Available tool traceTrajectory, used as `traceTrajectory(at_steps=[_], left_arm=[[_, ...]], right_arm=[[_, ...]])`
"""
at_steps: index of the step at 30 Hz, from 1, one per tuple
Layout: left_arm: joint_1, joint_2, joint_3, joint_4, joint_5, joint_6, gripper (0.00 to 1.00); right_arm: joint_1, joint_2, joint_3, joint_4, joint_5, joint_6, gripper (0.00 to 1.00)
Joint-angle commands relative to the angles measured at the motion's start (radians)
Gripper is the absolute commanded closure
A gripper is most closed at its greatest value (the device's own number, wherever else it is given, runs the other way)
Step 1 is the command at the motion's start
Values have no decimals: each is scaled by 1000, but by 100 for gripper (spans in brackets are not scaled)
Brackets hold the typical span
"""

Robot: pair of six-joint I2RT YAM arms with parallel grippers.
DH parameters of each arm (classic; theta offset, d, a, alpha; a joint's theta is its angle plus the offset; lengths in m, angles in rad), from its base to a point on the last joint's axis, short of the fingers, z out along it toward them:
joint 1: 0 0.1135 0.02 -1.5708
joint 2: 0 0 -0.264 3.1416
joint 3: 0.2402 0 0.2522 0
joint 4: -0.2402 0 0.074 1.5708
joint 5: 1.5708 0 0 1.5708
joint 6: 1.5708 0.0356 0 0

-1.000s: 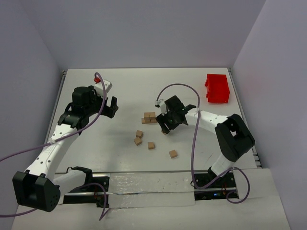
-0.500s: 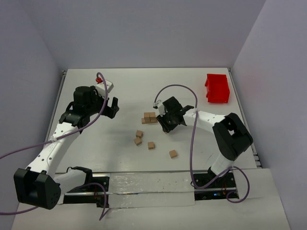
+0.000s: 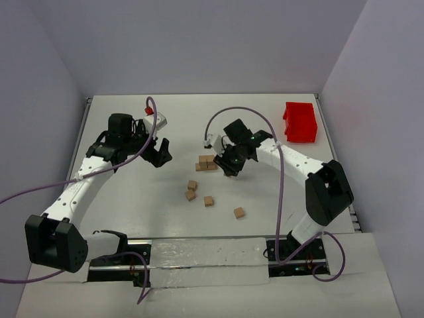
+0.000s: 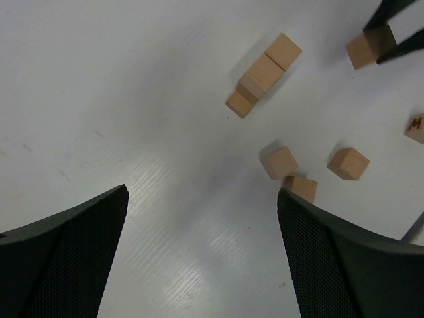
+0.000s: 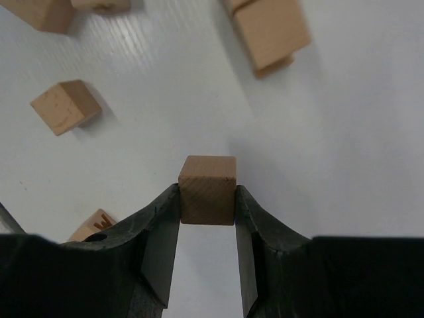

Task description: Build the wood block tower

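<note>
Right gripper point(image 5: 207, 202) has its jaws pinched on one wood block point(image 5: 207, 185), hanging just right of the tower point(image 3: 207, 162), which is only a small tight cluster of cubes in the middle of the table point(image 3: 152, 212). Four loose blocks point(image 3: 209, 201) lie scattered nearer the arms, apart from the cluster. Left gripper point(image 4: 202, 195) hovers to its left, jaws spread wide, gripping nothing. The red bin point(image 3: 300, 122) sits at the far right; I can't make out its inside.

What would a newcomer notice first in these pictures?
The red bin at the far right corner of the table stands out most. Near the centre, the right gripper is shut on one wood block, close to a small cluster of blocks.
</note>
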State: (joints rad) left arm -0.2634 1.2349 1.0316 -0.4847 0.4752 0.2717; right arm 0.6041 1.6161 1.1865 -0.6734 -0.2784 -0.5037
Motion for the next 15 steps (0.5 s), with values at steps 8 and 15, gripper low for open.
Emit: traceTrajectory(at_steps=[8,15], left_arm=[[17,86,92,-74,181,58,1],[56,136,125,-75,203,15,1]], right_arm=[[-4,129,428,-294,-50,-257,92],[-6,248,587,-388,-71,-335,89]])
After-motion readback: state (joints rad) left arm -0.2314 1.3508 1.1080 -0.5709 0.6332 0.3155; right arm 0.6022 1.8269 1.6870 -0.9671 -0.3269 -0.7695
